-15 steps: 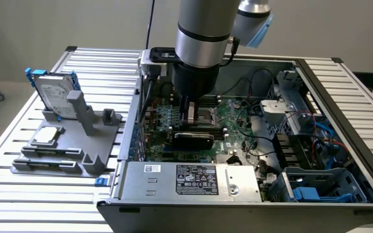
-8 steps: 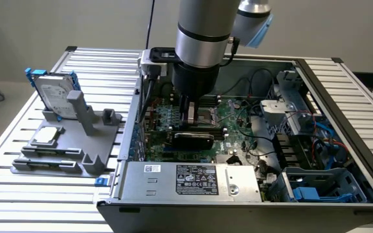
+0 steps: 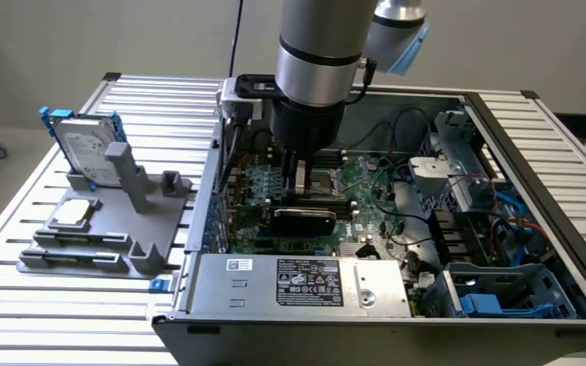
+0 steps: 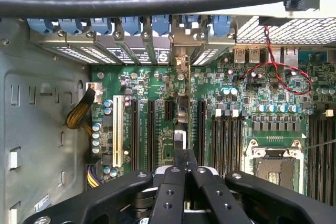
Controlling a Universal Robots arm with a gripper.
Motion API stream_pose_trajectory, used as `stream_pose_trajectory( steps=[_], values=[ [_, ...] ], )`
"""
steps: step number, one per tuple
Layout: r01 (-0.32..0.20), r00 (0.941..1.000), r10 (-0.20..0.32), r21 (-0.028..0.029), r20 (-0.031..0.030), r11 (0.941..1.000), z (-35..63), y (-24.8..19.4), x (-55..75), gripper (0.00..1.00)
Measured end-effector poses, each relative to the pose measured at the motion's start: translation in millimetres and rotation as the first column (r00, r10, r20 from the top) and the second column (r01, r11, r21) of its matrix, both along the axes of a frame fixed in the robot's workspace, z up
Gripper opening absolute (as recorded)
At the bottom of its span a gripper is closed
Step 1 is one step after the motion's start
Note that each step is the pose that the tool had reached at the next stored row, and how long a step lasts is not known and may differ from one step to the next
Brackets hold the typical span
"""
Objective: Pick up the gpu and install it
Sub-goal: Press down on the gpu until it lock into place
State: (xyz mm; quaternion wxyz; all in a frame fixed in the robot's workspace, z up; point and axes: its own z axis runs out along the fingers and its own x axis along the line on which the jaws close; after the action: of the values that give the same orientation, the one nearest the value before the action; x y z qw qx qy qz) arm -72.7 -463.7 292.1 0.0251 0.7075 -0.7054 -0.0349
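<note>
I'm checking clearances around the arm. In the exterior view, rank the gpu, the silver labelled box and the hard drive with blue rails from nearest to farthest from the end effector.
1. gpu: gripped by the end effector, above the motherboard.
2. silver labelled box: inside the case, nearer the camera.
3. hard drive: outside the case, on the grey stand, exterior view's left.

Black-shrouded gpu (image 3: 304, 220), upright on edge, over the motherboard (image 3: 366, 179) slots
</note>
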Motion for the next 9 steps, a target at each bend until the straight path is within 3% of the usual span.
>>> stream_pose_trajectory(
  steps=[5,7,9],
  values=[
    [0.000,1.0000,0.000,-0.0002,-0.0001,1.0000,-0.1,0.4,0.0,0.11],
    [0.000,1.0000,0.000,-0.0002,0.0026,1.0000,-0.7,1.5,-0.1,0.11],
    [-0.001,0.9999,0.001,0.0001,0.0107,1.0000,-3.2,3.1,-1.6,0.11]
  ],
)
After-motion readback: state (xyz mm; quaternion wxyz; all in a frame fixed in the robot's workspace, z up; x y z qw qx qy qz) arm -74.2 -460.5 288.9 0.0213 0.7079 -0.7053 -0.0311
